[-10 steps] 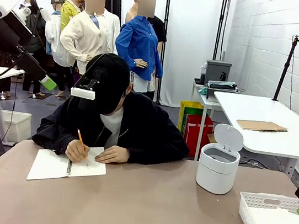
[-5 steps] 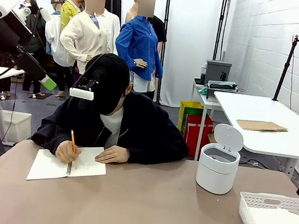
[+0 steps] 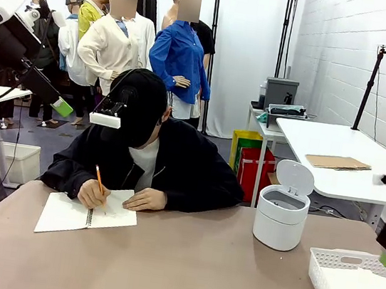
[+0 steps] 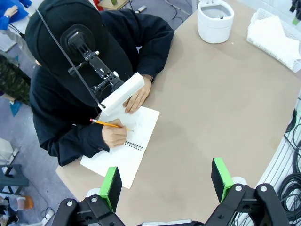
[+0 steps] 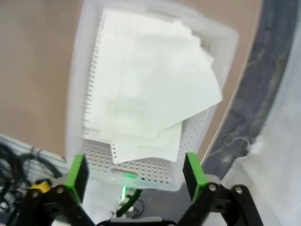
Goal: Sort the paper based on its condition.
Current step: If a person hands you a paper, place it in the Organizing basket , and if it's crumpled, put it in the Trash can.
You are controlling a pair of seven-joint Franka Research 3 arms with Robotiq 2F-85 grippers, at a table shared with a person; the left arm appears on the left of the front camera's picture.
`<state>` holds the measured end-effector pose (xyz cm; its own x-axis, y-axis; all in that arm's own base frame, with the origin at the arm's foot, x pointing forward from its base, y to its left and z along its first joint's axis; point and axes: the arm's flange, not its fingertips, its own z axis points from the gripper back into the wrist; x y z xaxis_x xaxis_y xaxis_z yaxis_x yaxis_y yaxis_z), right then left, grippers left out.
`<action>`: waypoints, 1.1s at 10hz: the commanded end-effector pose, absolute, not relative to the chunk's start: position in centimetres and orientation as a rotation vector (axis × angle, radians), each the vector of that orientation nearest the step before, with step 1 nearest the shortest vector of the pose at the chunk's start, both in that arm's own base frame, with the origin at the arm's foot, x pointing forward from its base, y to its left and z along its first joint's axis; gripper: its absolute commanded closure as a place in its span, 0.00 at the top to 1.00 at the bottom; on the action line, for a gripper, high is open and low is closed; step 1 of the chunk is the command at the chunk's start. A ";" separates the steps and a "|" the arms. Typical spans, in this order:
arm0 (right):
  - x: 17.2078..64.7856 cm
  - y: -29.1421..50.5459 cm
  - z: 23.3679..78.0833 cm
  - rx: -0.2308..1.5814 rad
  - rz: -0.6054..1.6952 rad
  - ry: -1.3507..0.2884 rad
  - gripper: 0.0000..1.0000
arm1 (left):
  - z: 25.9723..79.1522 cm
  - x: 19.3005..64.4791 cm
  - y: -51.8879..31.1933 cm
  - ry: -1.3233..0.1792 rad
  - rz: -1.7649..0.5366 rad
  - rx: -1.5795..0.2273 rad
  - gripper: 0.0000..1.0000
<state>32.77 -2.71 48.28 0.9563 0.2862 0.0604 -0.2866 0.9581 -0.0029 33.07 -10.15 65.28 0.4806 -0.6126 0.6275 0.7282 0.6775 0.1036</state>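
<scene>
Paper [image 5: 146, 94] lies at the right side of the table [image 3: 196, 274], loosely piled in the white basket [image 5: 155, 170]. I judge the sheets light, floppy and easy to crease, so I would pinch a free corner. The right gripper [image 5: 135, 169] hovers above with fingers spread. The left gripper [image 4: 167, 181] is also spread, empty.

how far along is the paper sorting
Done: a stack of loose paper already lies in the white basket. In hand: nothing. The left gripper and right gripper are both open and empty, while the person's hand writes with a pencil in the notebook. Left: that page is not yet handed over. The white bin stands with its lid open; I cannot tell what it holds.
</scene>
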 end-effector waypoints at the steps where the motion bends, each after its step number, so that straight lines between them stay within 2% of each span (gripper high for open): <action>1: 33.5 0.6 51.4 -0.111 0.527 -0.128 1.00 | 65.3 33.0 -10.3 -0.682 -0.808 -0.180 1.00; 4: 35.8 6.8 56.9 -0.201 0.769 -0.199 1.00 | 65.3 33.0 -10.3 -0.682 -0.808 -0.180 1.00; 8: 39.4 15.3 62.7 -0.127 1.005 -0.330 1.00 | 65.3 33.0 -10.3 -0.682 -0.808 -0.180 1.00; 11: 41.2 21.0 64.6 0.045 1.087 -0.427 1.00 | 65.3 33.0 -10.3 -0.682 -0.808 -0.180 1.00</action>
